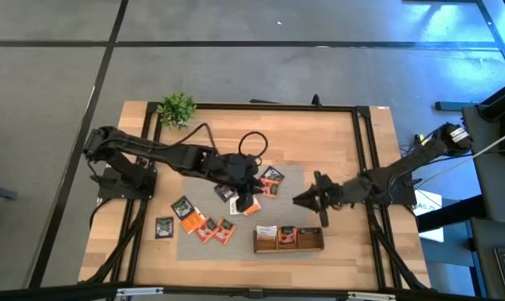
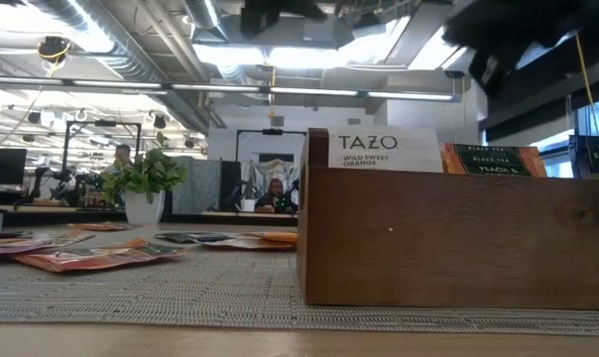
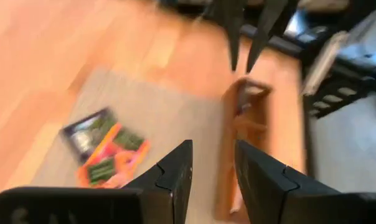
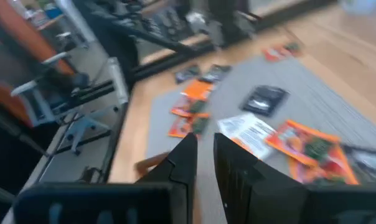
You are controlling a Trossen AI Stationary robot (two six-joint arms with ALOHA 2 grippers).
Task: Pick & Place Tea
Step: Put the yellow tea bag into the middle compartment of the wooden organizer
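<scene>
- Two grippers are over the grey mat: the left gripper sits above its middle, and the right gripper hangs over its right edge, beyond the wooden tray.
- We see the left gripper's fingers parted with a clear gap and nothing between them, so it is released and empty.
- We see only a narrow slit between the right gripper's fingers, and no sachet in it; it is slightly open.
- Just beside the left gripper, several tea sachets lie flat on the mat: dark and orange ones to its right, and a white one close under it.
- Further left, we count a cluster of orange sachets near the mat's left edge, with a dark one beyond them on the bare table.
- In the tray, sachets stand upright: a white one marked wild sweet orange in the left compartment and an orange-banded black tea one in the next; the right compartment we cannot make out.
- A small potted plant stands at the far left corner of the table, well apart from the tea.
</scene>
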